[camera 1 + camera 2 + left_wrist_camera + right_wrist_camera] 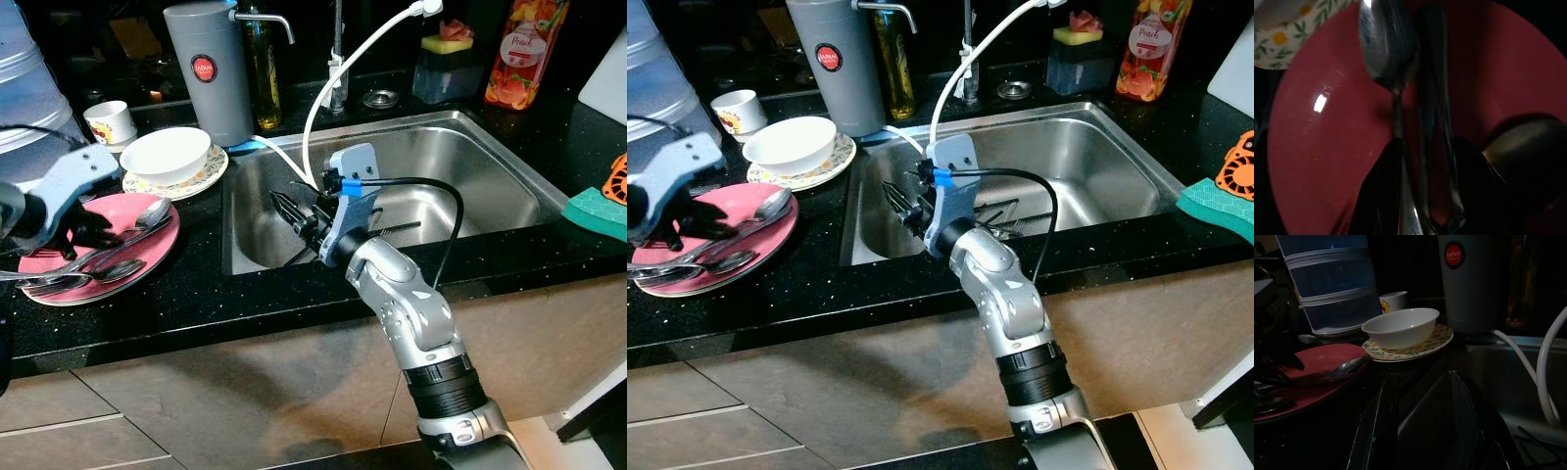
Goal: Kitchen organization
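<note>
Right now my left gripper (1422, 191) sits low over the pink plate (137, 259), fingers (1378, 196) parted on either side of a spoon (147, 217) handle but not yet pinching it, as far as I can judge. Several more spoons and forks lie crossed on that same plate, so the danger is plain: if I close off-centre I may catch two handles at once, or flick one off the rim onto the black counter (245, 304). A sideways drag could also shove the plate toward the counter edge nearest me.

Just behind the pink plate stands a white bowl (167, 154) on a flowered plate (211, 168); the bowl looks empty. Behind those is a small cup (110, 121), and beside them a tall grey dispenser (208, 69).

My right gripper (292, 211) hangs over the steel sink (490, 166), next to the pink plate's side of the basin, fingers apart and holding nothing. A white hose (323, 108) loops down into the sink near it, and a careless swing could snag that.
</note>
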### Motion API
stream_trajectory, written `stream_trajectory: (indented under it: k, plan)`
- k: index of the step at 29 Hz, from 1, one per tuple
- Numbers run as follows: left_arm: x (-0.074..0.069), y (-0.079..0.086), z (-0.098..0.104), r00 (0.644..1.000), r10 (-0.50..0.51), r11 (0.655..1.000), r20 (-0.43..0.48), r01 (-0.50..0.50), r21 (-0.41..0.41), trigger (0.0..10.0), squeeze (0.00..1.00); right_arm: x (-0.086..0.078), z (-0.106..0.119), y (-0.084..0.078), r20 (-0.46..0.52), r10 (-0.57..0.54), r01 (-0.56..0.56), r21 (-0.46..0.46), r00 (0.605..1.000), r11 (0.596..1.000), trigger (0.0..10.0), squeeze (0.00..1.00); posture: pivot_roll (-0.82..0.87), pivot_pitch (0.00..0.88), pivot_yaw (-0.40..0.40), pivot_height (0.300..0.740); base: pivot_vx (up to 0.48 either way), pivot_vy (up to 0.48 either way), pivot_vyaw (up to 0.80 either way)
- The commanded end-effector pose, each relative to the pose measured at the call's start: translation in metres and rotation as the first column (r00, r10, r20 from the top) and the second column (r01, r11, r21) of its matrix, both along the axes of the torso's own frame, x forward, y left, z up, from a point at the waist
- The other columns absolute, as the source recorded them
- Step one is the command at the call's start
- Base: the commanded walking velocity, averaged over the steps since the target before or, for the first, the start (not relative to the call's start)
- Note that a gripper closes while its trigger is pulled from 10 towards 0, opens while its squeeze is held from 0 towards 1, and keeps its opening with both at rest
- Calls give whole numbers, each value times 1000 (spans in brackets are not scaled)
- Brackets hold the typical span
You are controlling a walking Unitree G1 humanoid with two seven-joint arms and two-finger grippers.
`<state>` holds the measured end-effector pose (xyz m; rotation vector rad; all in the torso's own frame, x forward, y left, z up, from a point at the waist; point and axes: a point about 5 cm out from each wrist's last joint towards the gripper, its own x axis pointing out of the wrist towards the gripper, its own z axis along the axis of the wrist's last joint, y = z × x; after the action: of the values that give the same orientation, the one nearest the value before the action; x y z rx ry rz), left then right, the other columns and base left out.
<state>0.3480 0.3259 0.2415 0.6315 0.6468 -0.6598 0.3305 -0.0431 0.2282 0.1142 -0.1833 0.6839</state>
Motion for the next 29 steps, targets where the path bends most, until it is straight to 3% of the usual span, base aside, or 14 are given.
stream_trajectory:
  k: [1, 9, 11, 13, 14, 17, 19, 20, 21, 22, 24, 25, 26, 29]
  plan:
    - [-5, 5, -9, 999, 6, 1000, -49, -5, 21, 10000, 0, 1, 6, 2, 21, 2, -2, 18, 1000, 1000, 10000, 0, 38, 0, 127, 740, 0, 0, 0]
    - [3, -4, -23, 999, 54, 999, 0, -54, 11, 10000, 0, 0, 9, 2, 22, 4, -5, 48, 1000, 999, 10000, 0, 39, 0, 118, 740, 0, 0, 0]
    - [6, -7, -20, 997, 78, 997, 30, -77, -22, 8980, 0, 0, 11, 1, 28, -2, 1, 54, 1000, 999, 10000, 0, 40, 0, 116, 740, 0, 0, 0]
    - [9, -9, -20, 994, 101, 994, 46, -99, -45, 8745, 0, 0, 13, 0, 33, -5, 3, 59, 999, 998, 10000, 0, 40, 0, 114, 740, 0, 0, 0]
    - [9, -10, -22, 993, 106, 993, 44, -104, -49, 6471, 0, -1, 14, 0, 36, -5, 3, 63, 999, 998, 10000, 0, 40, 0, 114, 740, 0, 0, 0]
    - [10, -13, -27, 993, 113, 992, 33, -111, -60, 6471, 0, -2, 16, 0, 41, -6, 3, 68, 999, 998, 10000, 0, 34, 0, 113, 740, 0, 0, 0]
    - [10, -15, -31, 993, 119, 991, 25, -117, -62, 5569, 0, -2, 16, 0, 42, -7, 4, 70, 999, 998, 10000, 0, 34, 0, 113, 740, 0, 0, 0]
    - [10, -16, -34, 992, 126, 990, 15, -124, -69, 4588, 0, -2, 17, -1, 43, -10, 7, 71, 999, 997, 10000, 0, 34, 0, 113, 740, 0, 0, 0]
    - [10, -16, -34, 992, 126, 990, 15, -124, -69, 4588, 0, -2, 17, -1, 43, -10, 7, 71, 999, 997, 10000, 0, 34, 0, 113, 740, 0, 0, 0]
    - [10, -16, -36, 991, 134, 989, 7, -133, -72, 2902, 0, -2, 17, -1, 45, -15, 11, 73, 999, 997, 10000, 0, 34, 0, 113, 740, 0, 0, 0]
    - [10, -16, -37, 990, 144, 986, -2, -144, -86, 2902, 0, -2, 17, -2, 46, -21, 17, 75, 999, 997, 10000, 0, 24, 0, 118, 740, 0, 0, 0]
    - [9, -16, -38, 989, 151, 983, -12, -151, -102, 980, 0, -2, 18, -4, 47, -30, 26, 81, 998, 996, 10000, 0, 24, 0, 118, 740, 0, 0, 0]
    - [9, -16, -40, 987, 159, 979, -27, -161, -124, 0, 0, -2, 18, -5, 48, -38, 34, 87, 998, 996, 10000, 0, 24, 0, 118, 740, 0, 0, 0]
    - [5, -14, -45, 983, 170, 973, -66, -178, -147, 0, 0, -1, 19, -8, 46, -55, 50, 96, 997, 994, 10000, 0, 26, 0, 118, 740, 0, 0, 0]
